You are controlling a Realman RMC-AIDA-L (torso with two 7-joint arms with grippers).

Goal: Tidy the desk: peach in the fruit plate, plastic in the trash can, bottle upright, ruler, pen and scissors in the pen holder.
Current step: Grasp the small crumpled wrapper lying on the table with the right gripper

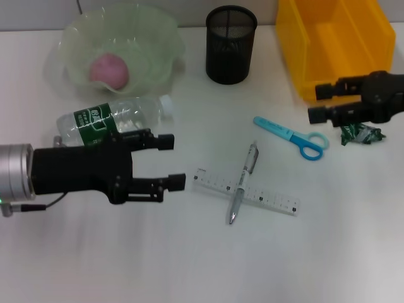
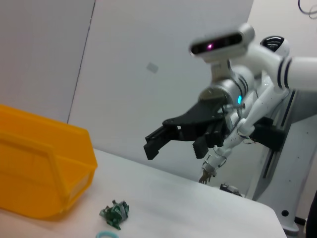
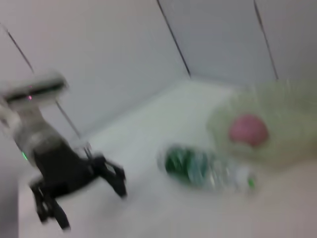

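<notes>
**Both hands open and empty above the counter**

Nearest the camera in the head view, the left hand point(image 1: 173, 161) hangs over the counter point(image 1: 189, 265) toward its left edge, its two black fingers spread wide apart with nothing between them and nothing touching them. Just behind it lies one plastic bottle point(image 1: 113, 120) on its side, green label up, white cap pointing toward the counter's middle; the arm covers part of its lower side.

The right hand point(image 1: 319, 103) hovers near the right edge, in front of the yellow bin point(image 1: 334, 44), fingers parted and empty. Just beside it on the counter sits one crumpled green plastic wrapper point(image 1: 361, 134), partly overlapped by the hand.

One pink peach point(image 1: 108, 69) rests inside the pale green fruit plate point(image 1: 158, 44) at the far left corner. One black mesh pen holder point(image 1: 231, 44) stands upright at the far edge, between plate and bin. One pair of blue scissors point(image 1: 291, 137) lies flat right of centre. One pen point(image 1: 243, 182) lies across one clear ruler point(image 1: 247, 191) in the middle, touching it.

The bin's far side is cut off by the frame. The right wrist view is smeared; only bottle, peach, plate and the other arm read there.
</notes>
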